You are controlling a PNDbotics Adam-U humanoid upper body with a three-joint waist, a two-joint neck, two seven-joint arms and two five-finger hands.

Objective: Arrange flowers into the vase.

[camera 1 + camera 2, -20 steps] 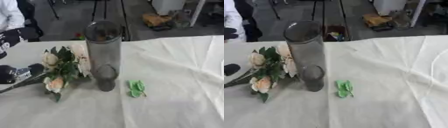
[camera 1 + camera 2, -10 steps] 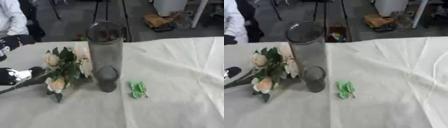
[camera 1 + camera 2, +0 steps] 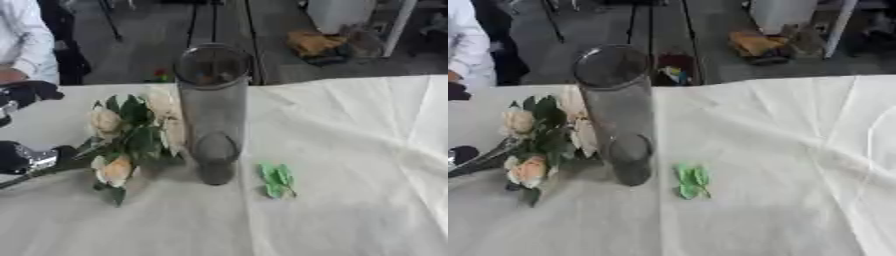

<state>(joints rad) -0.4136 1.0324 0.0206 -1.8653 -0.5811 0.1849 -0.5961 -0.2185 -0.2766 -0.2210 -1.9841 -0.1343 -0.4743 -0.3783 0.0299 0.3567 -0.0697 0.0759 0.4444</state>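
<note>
A tall dark glass vase [image 3: 213, 110] stands upright in the middle of the white-clothed table [image 3: 359, 150]. Left of it lies a bunch of cream and peach flowers [image 3: 131, 131] with green leaves, the blooms leaning against the vase's side. The stems [image 3: 54, 169] run down-left to my left hand [image 3: 23, 157], which shows black and silver at the left edge and is open beside them. A small green leaf piece [image 3: 277, 179] lies on the cloth just right of the vase's foot. My right hand shows in neither view.
The cloth is creased, with folds running across its right half. A person in a white top stands at the far left edge, with a dark object [image 3: 30, 92] in front of them. Beyond the table's far edge is floor with stands and clutter.
My left hand has sunk slightly. The vase, the blooms and the green leaf piece stay where they were.
</note>
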